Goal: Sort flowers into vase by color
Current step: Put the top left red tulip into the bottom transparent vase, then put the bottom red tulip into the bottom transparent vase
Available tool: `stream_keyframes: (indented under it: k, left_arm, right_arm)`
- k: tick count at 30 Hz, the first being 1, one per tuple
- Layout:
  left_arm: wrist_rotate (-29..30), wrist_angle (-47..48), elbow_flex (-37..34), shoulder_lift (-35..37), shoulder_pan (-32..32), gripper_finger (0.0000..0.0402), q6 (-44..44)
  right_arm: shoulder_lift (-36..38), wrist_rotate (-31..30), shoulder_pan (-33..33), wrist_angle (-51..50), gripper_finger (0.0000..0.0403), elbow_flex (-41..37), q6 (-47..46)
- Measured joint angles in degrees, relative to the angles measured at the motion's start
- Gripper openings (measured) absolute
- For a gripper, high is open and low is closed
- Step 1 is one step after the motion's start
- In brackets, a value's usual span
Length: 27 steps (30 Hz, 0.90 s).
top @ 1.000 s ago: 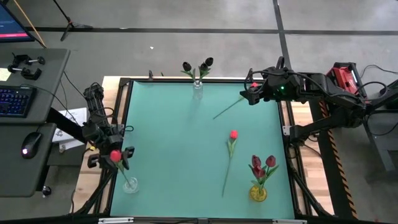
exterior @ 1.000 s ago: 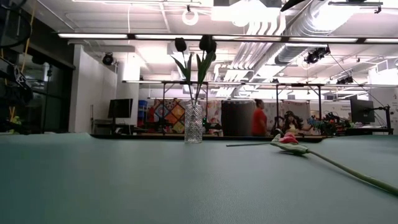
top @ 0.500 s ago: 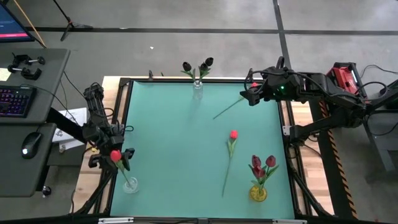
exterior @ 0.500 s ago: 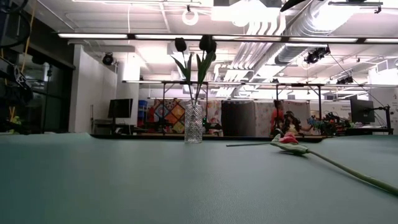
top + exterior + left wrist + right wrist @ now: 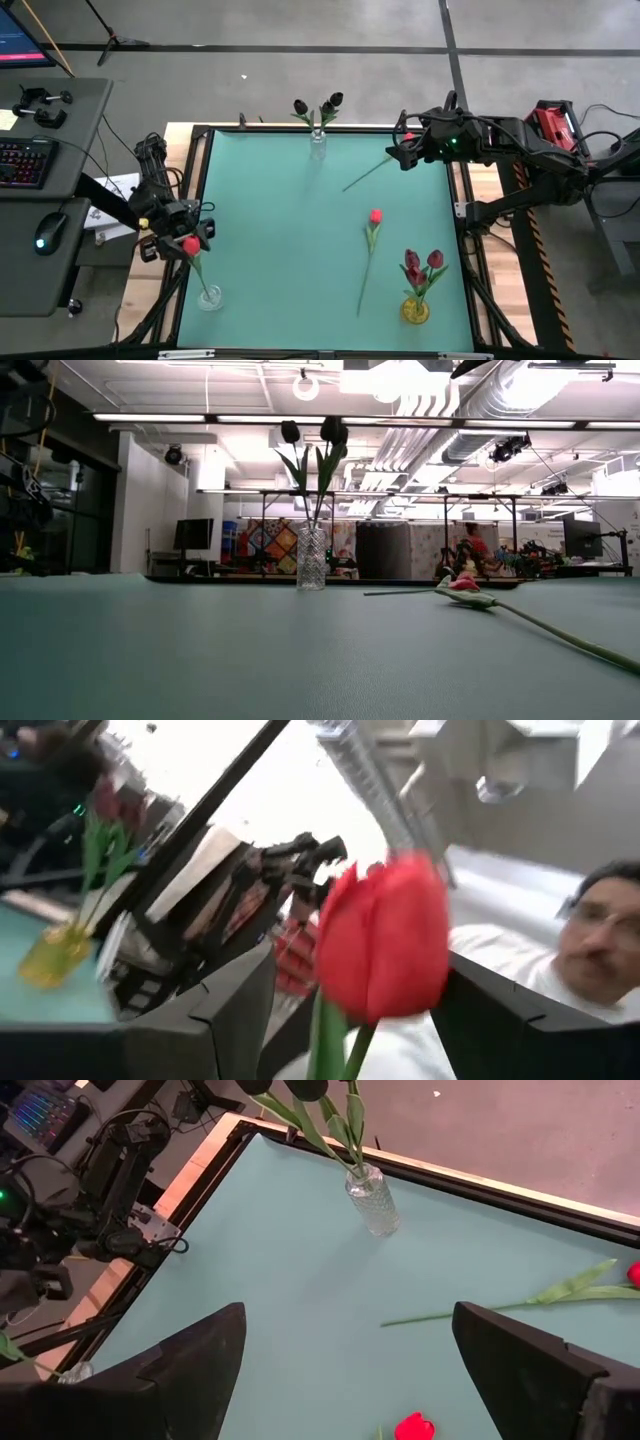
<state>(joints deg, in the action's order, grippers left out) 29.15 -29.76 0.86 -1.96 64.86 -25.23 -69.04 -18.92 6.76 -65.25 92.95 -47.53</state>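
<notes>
My left gripper (image 5: 178, 238) (image 5: 360, 960) is open at the table's left edge, near the near corner. Its fingers stand on either side of a red tulip's head (image 5: 190, 245) (image 5: 385, 935). That tulip's stem runs down into a small clear vase (image 5: 209, 298). My right gripper (image 5: 403, 152) (image 5: 350, 1312) hangs open over the far right corner. A second red tulip (image 5: 365, 172) (image 5: 500, 1305) lies flat on the table there, its head (image 5: 634, 1273) toward the right edge. A third red tulip (image 5: 372, 222) (image 5: 465, 588) lies flat right of centre.
A clear vase with black tulips (image 5: 318, 140) (image 5: 311, 558) stands at the far edge. A yellow vase with dark pink-maroon tulips (image 5: 416, 308) stands near the near right corner. A person shows beyond the table in the left wrist view (image 5: 600, 950).
My left gripper has moved a little toward the table's far edge, with the red tulip's head still between its fingers and the stem still in the small clear vase. A person has walked across the room behind the table.
</notes>
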Motion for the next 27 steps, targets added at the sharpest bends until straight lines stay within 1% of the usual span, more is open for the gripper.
stream_keyframes:
  k: [4, 8, 10, 13, 14, 16, 19, 21, 23, 25, 27]
  left_arm:
    - [-1.29, -4.55, 0.07, 0.02, 0.00, 0.0234, 0.57]
    - [-1.68, -4.85, 1.79, 0.00, 0.00, 0.0234, 4.48]
    - [-0.32, -4.87, 3.06, 0.00, 0.02, 0.0234, 7.97]
    - [3.67, -4.84, 5.37, 0.00, 0.02, 0.0234, 14.32]
    - [5.53, -4.85, 6.30, 0.00, 0.02, 0.0234, 16.84]
    - [11.23, -4.89, 8.30, 0.00, 0.02, 0.0234, 22.29]
    - [24.04, -4.84, 11.98, 0.00, 0.00, 0.0234, 29.95]
    - [33.34, -4.90, 14.85, 0.02, 0.00, 0.0234, 33.55]
    - [41.04, -4.90, 17.51, 0.02, 0.00, 0.0234, 36.50]
    - [46.29, -4.89, 19.95, 0.02, 0.00, 0.0234, 38.93]
    - [49.38, -4.87, 22.05, 0.02, 0.00, 0.0234, 41.15]
  right_arm:
    - [0.00, 0.00, 0.00, 0.00, 0.0343, 0.00, 0.00]
    - [0.00, -0.01, 0.00, 0.00, 0.0343, 0.00, 0.24]
    - [0.00, -0.01, 0.00, 0.00, 0.0343, 0.00, 0.21]
    - [0.00, -0.01, 0.00, 0.00, 0.0343, 0.00, 0.22]
    - [0.00, -0.01, 0.00, 0.00, 0.0343, 0.00, 0.20]
    - [0.00, -0.01, 0.00, 0.00, 0.0343, 0.00, 0.13]
    - [-0.02, -1.09, 0.01, 0.01, 0.0343, 0.00, 0.03]
    - [-0.02, -3.14, 0.50, 0.02, 0.0343, 0.00, 0.02]
    - [-0.18, -4.76, 1.71, 0.01, 0.0343, 0.00, -0.04]
    - [-0.94, -4.91, 3.69, -0.07, 0.0343, 0.00, -0.24]
    - [-2.95, -2.64, 6.00, -0.53, 0.0343, 0.02, -0.29]
